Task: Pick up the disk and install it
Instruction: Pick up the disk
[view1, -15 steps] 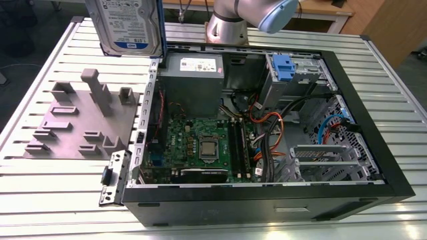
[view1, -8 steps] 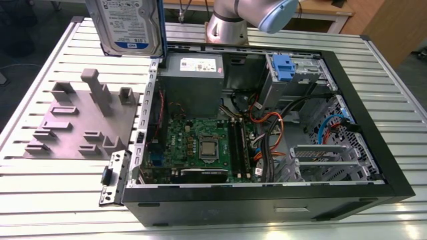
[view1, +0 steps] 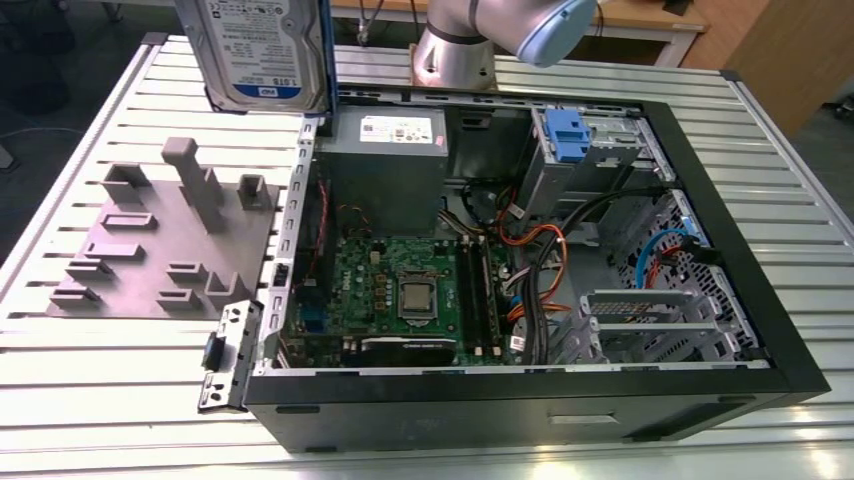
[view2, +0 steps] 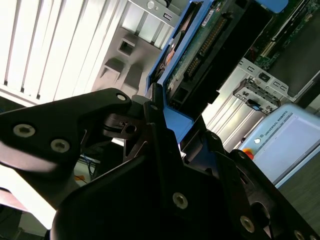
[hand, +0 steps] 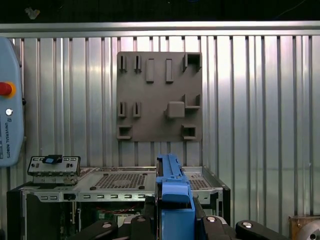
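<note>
Claw (view2: 172, 122) pinching the disk (view2: 200, 55) edge-on by its blue bracket. Disk hangs high over the worktop (view1: 120, 400), near the open computer case (view1: 534, 395), not yet installed. My judgement: grip firm, disk square, clear of case wall.

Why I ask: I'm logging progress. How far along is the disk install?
Done: the disk is picked up, in the air near the open computer case. In hand: the gripper is shut on its blue bracket. Left: it is not yet inside the case.
</note>
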